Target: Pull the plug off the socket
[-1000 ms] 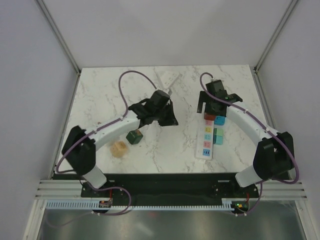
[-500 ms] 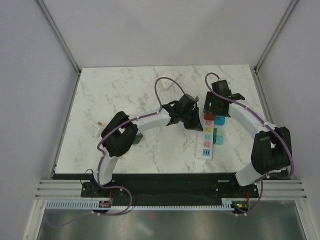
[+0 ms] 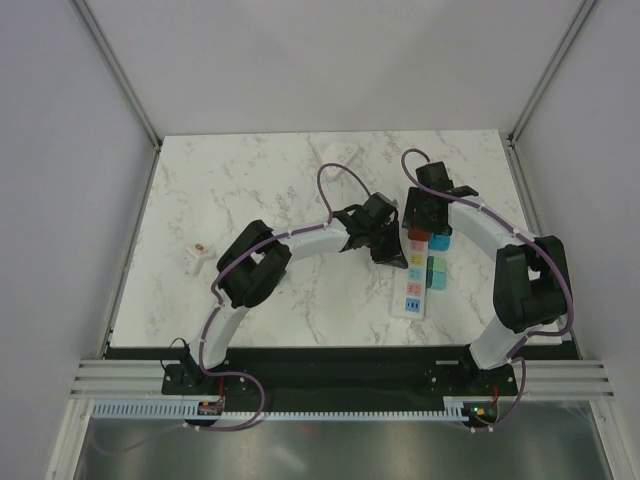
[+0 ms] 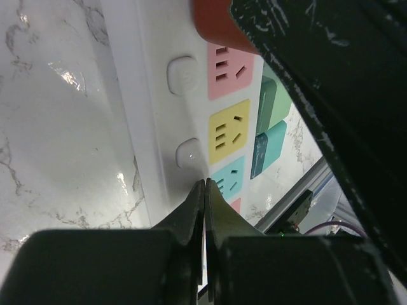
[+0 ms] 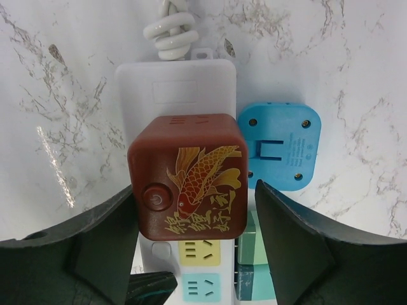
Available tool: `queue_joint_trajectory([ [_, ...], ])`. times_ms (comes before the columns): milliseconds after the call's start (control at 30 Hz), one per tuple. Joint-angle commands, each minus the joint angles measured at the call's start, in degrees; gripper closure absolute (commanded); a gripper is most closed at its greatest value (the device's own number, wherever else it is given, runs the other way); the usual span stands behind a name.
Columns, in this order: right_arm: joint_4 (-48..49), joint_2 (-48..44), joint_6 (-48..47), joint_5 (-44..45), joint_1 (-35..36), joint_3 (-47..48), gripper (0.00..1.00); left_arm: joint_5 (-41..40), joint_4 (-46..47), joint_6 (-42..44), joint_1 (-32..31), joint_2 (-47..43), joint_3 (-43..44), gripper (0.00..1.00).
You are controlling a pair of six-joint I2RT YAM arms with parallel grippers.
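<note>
The plug [image 5: 187, 175] was dark brick-red, with a golden carp and gold lettering on its top face. The power strip [image 5: 175, 89] beneath it was white, with a pink socket face [image 4: 230, 71], a yellow socket face [image 4: 227, 130] and a cyan socket face [image 4: 229, 180]. Beside the plug lay a bright blue adapter [image 5: 280, 143]. The table [image 3: 250, 180] was white marble with grey veins. Near its left edge sat a white block [image 3: 198, 258] with a reddish spot.

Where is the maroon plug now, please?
In the right wrist view, the maroon plug sits in the power strip, between the fingers of the right end effector, left of a blue adapter.
</note>
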Motion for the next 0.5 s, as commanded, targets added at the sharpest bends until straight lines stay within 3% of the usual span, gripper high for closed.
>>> queue_joint_trajectory([
  [0,2.00,0.93,-0.28,0.14,-0.05,2.58,0.23,-1.91,-4.15,-1.49,-0.17,1.94,1.26,0.98],
  [167,3.66,1.46,-0.54,0.05,-0.13,2.32,0.33,-2.43,-5.47,-1.76,-0.17,2.47,1.35,0.98],
  [367,5.16,2.96,-0.80,-0.82,-0.05,1.97,0.35,-3.14,-7.66,-2.19,-0.17,3.17,2.40,0.98],
  [467,5.42,2.61,-0.80,-0.91,-0.05,1.44,0.47,-4.10,-9.77,-2.98,-0.17,3.78,3.72,0.98],
])
